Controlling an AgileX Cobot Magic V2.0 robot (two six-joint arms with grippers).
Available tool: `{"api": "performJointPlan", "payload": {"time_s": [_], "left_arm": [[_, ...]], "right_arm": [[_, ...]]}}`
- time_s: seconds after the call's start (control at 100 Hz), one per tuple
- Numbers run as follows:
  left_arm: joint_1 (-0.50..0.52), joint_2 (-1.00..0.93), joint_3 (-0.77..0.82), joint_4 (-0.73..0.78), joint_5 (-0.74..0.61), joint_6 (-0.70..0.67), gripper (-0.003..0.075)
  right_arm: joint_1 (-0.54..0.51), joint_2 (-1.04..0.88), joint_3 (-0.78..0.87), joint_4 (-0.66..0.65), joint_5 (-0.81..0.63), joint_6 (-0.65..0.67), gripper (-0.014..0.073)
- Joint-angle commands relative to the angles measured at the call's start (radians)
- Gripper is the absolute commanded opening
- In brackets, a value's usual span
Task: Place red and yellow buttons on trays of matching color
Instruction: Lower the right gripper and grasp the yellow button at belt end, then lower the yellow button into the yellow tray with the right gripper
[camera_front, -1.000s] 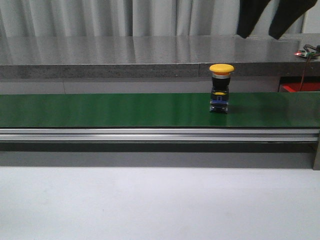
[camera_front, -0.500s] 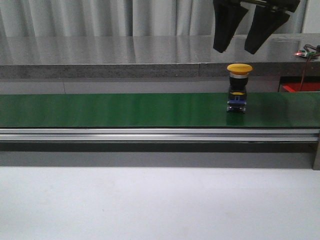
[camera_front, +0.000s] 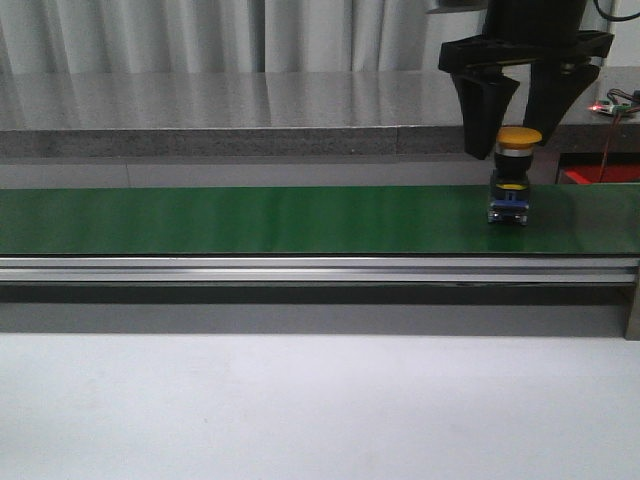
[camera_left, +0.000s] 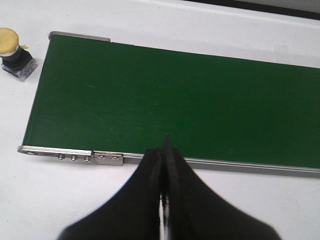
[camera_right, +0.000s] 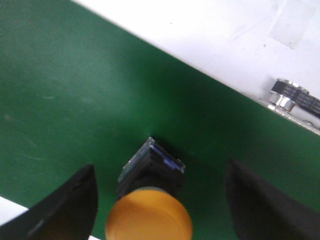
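So the yellow button (camera_front: 514, 174) is standing upright on the green conveyor belt (camera_front: 250, 220), over toward the robot's right end of it. Long axis is straight up and down: yellow mushroom cap on top, black body under it, bluish contact block sitting flat on the belt. No lean that I can see in the front view.

The right end effector (camera_front: 524, 125) is spread wide, hanging right over the button, with one black finger on each side of the cap. Neither finger looks like it's touching the button. The right wrist view backs that up: cap (camera_right: 149, 218) sits in the gap with green belt showing on both sides.

The left end effector (camera_left: 164, 150) is clenched, fingers pressed together with nothing between them, hovering above the near edge of the belt at its other end. There's also a second yellow button (camera_left: 15, 54) off the belt there, sitting on the white tabletop (camera_left: 65, 200) just beside the belt's corner, cap tipped away from the belt.
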Motion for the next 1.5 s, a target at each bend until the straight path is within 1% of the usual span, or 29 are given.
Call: {"api": "performJointPlan", "payload": {"time_s": [0.0, 0.04, 0.09, 0.16, 0.28, 0.35, 0.4, 0.6, 0.74, 0.95, 1.08, 1.23, 1.49], "left_arm": [[-0.005, -0.021, -0.027, -0.023, -0.058, -0.005, -0.0019], [-0.005, -0.021, -0.027, -0.023, -0.058, -0.005, -0.0020], [-0.005, -0.021, -0.027, -0.023, -0.058, -0.005, -0.0020], [-0.005, -0.021, -0.027, -0.023, -0.058, -0.005, -0.0020], [-0.005, -0.021, -0.027, -0.023, -0.058, -0.005, -0.0020], [-0.005, -0.021, -0.027, -0.023, -0.058, -0.005, -0.0020], [-0.005, -0.021, -0.027, -0.023, -0.058, -0.005, -0.0020], [-0.005, -0.021, -0.027, -0.023, -0.063, -0.005, -0.0019], [-0.005, -0.021, -0.027, -0.023, -0.064, -0.005, -0.0020], [-0.005, -0.021, -0.027, -0.023, -0.075, -0.005, -0.0020], [-0.005, -0.021, -0.027, -0.036, -0.076, -0.005, -0.0019], [-0.005, -0.021, -0.027, -0.042, -0.085, -0.005, -0.0020], [-0.005, -0.021, -0.027, -0.042, -0.086, -0.005, -0.0020]], "right_arm": [[-0.004, -0.042, -0.022, -0.012, 0.035, 0.009, 0.0533], [-0.009, -0.037, -0.022, -0.012, 0.043, 0.015, 0.0529], [-0.013, -0.034, -0.022, -0.013, 0.061, 0.025, 0.0501], [-0.023, -0.033, -0.022, -0.015, 0.076, 0.044, 0.0422], [-0.034, -0.033, -0.022, -0.028, 0.094, 0.064, 0.0244], [-0.041, -0.033, -0.022, -0.035, 0.094, 0.077, 0.0181], [-0.043, -0.033, -0.022, -0.037, 0.094, 0.077, 0.0158], [-0.045, -0.041, -0.023, -0.044, 0.094, 0.078, 0.0157], [-0.047, -0.089, -0.023, -0.052, 0.094, 0.080, 0.0157], [-0.108, -0.177, -0.023, -0.056, 0.096, 0.087, 0.0157], [-0.172, -0.231, 0.007, -0.056, 0.096, 0.087, 0.0157], [-0.268, -0.301, 0.097, -0.055, 0.096, 0.087, 0.0157], [-0.484, -0.401, 0.284, -0.052, 0.034, 0.087, 0.0157]]}}
